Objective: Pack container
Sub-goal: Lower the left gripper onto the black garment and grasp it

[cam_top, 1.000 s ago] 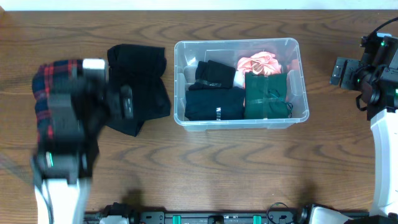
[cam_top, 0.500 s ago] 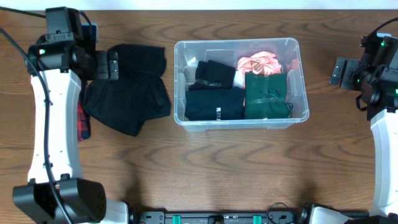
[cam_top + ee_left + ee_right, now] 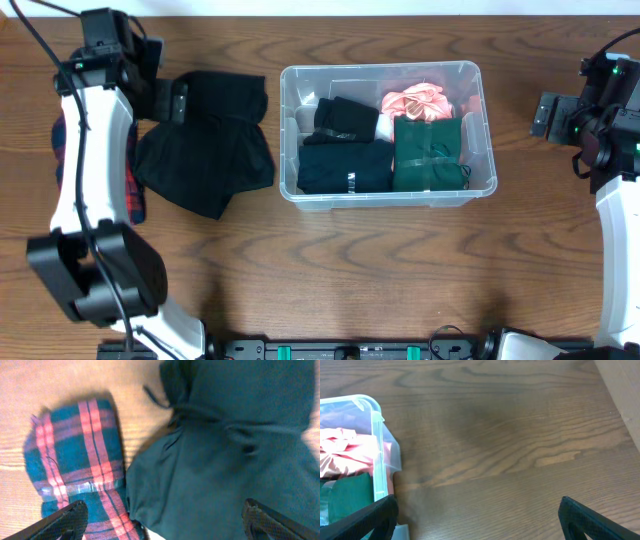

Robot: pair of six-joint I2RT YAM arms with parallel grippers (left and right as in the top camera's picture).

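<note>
The clear plastic container (image 3: pixel 486 120) stands at the table's centre right and holds black folded clothes (image 3: pixel 345 165), a green folded garment (image 3: pixel 428 152) and a pink cloth (image 3: pixel 415 101). Its corner shows in the right wrist view (image 3: pixel 377 450). A black garment (image 3: pixel 210 150) lies left of it, also in the left wrist view (image 3: pixel 225 460). A red-blue plaid cloth (image 3: pixel 136 195) lies partly under my left arm; it shows in the left wrist view (image 3: pixel 80 460). My left gripper (image 3: pixel 170 100) is open above the black garment's far left part. My right gripper (image 3: pixel 545 115) is open, right of the container.
Wooden table (image 3: pixel 350 270) all round. The table's right edge shows in the right wrist view (image 3: pixel 620 390). The robot bases sit at the front edge.
My left arm moved back and a little left while lowering, above the black garment, then shifted slightly. The right arm has not moved.
</note>
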